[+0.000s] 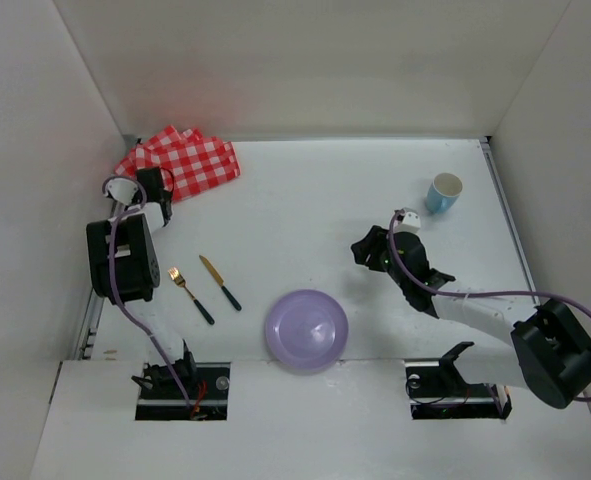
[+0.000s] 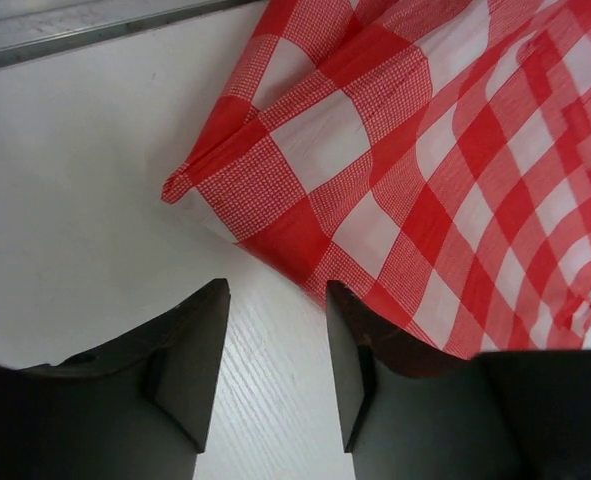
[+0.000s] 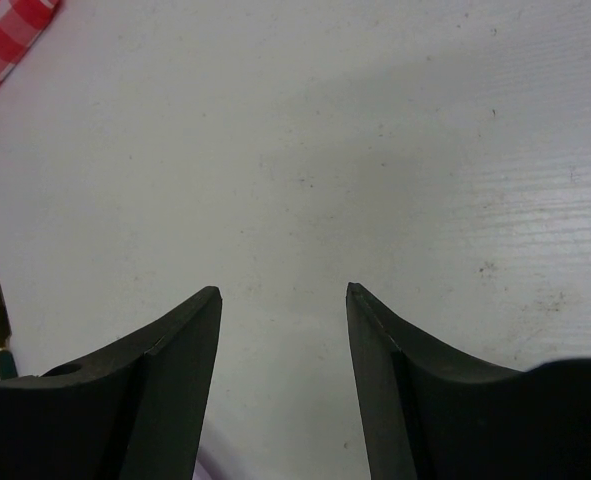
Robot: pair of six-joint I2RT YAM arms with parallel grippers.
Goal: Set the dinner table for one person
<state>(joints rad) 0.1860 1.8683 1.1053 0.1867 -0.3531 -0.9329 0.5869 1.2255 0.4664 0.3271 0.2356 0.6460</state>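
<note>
Left gripper hovers low over the dinner table, jaws apart and nothing between them but bare white surface. Its right-hand finger sits right at the edge of the red-and-white checked cloth, which lies rumpled in the far left corner. No grip there: the cloth is beside the jaws, not in them.

Over to the right gripper: also spread wide and empty, looking down on bare tabletop, mid-table between the plate and the cup.

So where does the setting stand? The purple plate rests at the near edge, roughly central between the two arm bases, and that looks like a finished placement. The fork and the knife lie side by side to the left of the plate, both slanted and a little apart from it. The blue cup stands upright far off to the right rear, well apart from the plate.

My read: partway there at best. The cloth looks like the next thing in hand, the cup wants bringing in near the plate, and the cutlery could do with straightening, perhaps the knife crossing to the plate's other side.
</note>
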